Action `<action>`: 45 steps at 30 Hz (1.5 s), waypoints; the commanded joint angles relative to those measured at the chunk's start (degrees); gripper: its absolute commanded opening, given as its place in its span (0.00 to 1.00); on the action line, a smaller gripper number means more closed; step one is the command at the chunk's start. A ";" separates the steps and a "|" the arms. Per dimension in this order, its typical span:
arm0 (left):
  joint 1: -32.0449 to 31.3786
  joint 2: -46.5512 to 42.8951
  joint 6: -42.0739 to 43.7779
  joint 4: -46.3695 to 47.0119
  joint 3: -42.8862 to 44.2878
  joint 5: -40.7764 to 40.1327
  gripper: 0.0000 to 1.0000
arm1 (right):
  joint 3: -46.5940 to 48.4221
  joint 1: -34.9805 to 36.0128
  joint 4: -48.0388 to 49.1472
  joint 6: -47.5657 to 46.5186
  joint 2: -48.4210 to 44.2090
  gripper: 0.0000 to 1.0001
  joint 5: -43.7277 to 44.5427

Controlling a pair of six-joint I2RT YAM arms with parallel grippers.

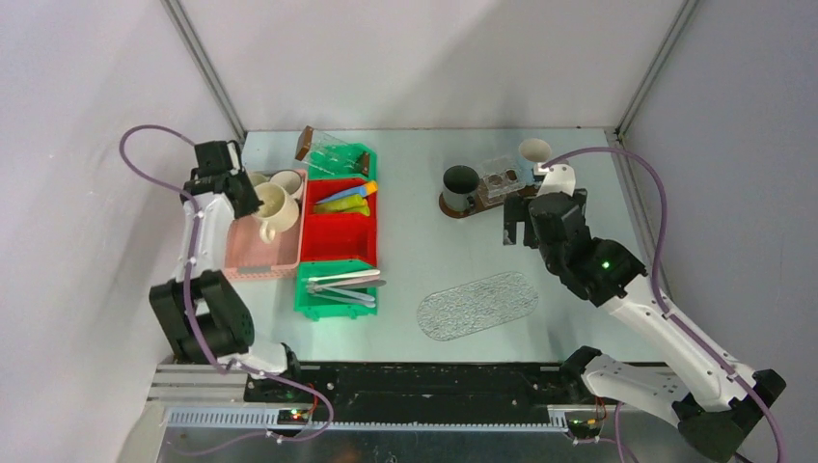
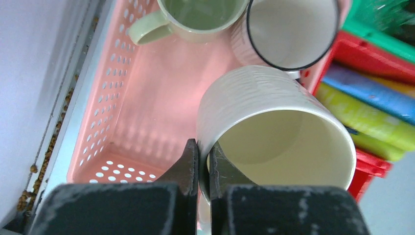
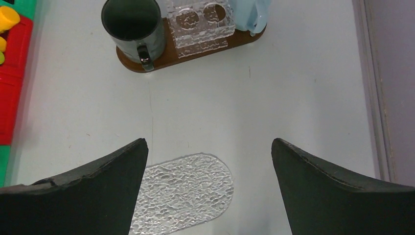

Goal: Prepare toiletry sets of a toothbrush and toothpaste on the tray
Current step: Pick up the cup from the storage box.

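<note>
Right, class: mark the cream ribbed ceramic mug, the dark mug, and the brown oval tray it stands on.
Cream ribbed ceramic mug (image 2: pixel 254 93), left wrist view, ribbed outer wall.
Dark mug (image 3: pixel 129 19), right wrist view, inside its mouth.
Brown oval tray (image 3: pixel 129 64), right wrist view, bare rim left of the handle.

Two arms are shown, each built of white shells and black joint blocks. A purple cable (image 1: pixel 152 127) is strung along the left arm (image 1: pixel 196 253), a second cable (image 1: pixel 660 241) along the right arm (image 1: pixel 675 333), where a green light (image 1: pixel 605 262) is lit. The left gripper (image 2: pixel 203 152) and right gripper (image 3: pixel 210 144) are fitted with matte black fingers (image 3: pixel 98 196), scuffed grey at the edges.
</note>
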 commanded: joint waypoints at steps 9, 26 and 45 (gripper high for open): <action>-12.58 -23.65 -14.52 -2.90 -1.18 -5.62 0.00 | 4.50 -0.53 1.59 -1.12 0.94 1.00 -11.07; -53.28 -25.46 -46.15 -6.45 -7.83 -25.29 0.00 | 4.58 5.22 0.28 2.24 -0.18 1.00 -16.84; -74.03 -9.57 -58.95 -1.75 -2.84 -30.18 0.00 | 4.62 14.63 2.92 18.43 9.40 0.90 -11.95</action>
